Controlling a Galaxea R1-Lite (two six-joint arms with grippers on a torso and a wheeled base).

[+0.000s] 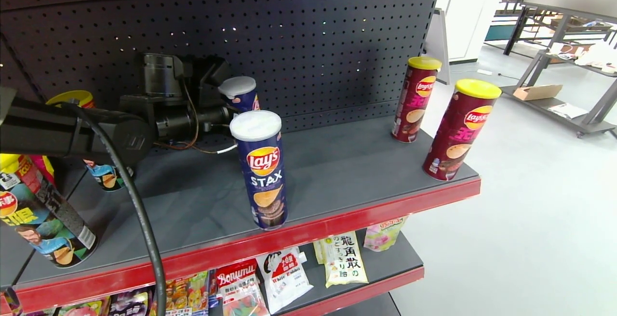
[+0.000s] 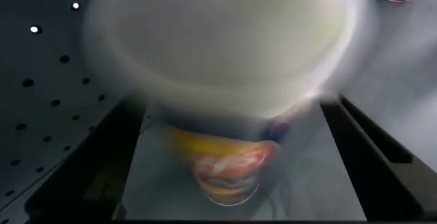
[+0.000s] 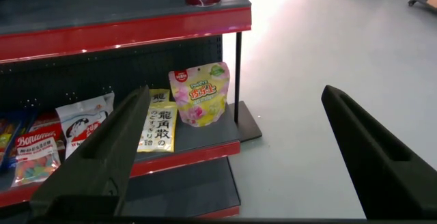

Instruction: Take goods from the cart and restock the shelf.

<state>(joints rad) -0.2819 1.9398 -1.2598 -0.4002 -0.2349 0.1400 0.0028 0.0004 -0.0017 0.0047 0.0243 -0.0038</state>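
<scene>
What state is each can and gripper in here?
front blue chip can: upright, lidded, near shelf edge.
rear blue chip can: upright, lidded, inside left gripper.
rear maroon chip can: upright, yellow lid on.
front maroon chip can: upright, yellow lid on.
left gripper: around rear blue chip can; grip unclear.
right gripper: open, empty.

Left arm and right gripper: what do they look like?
Left arm: black tubular links, grey cylindrical wrist module, thick black cable hanging alongside, thin brown and white wires at the wrist. Right gripper: two long, flat black fingers with recessed slots.
</scene>
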